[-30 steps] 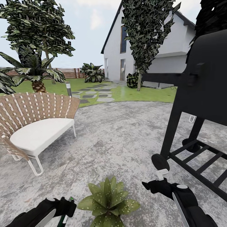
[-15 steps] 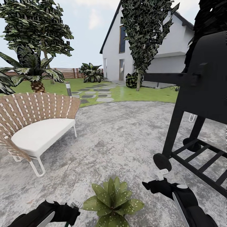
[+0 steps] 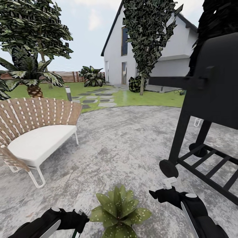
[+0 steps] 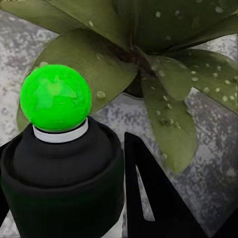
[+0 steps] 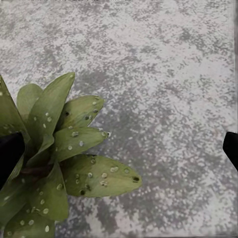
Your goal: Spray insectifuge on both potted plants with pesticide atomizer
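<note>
A potted plant (image 3: 119,211) with broad green, white-speckled leaves stands on the stone patio (image 3: 125,138) just in front of me. My left gripper (image 3: 79,220) is close beside that plant, shut on the pesticide atomizer (image 4: 64,163). The bottle's black neck and bright green spray head (image 4: 55,97) point at the speckled leaves (image 4: 163,84). My right gripper (image 3: 158,194) hovers on the plant's other side, open and holding nothing. Its dark fingertips (image 5: 10,154) sit wide apart, with the plant (image 5: 59,158) below. The thinner-leaved plant is out of view.
A black grill on a wheeled frame (image 3: 205,109) stands close on the right. A wicker chair with a white cushion (image 3: 36,132) is on the left. Beyond the patio lie lawn, stepping stones (image 3: 102,99), trees, a wooden fence (image 3: 69,76) and a white house (image 3: 158,59).
The view has shifted a little. My left gripper with the atomizer has edged rightward, closer to the speckled plant. The right arm has stayed where it was.
</note>
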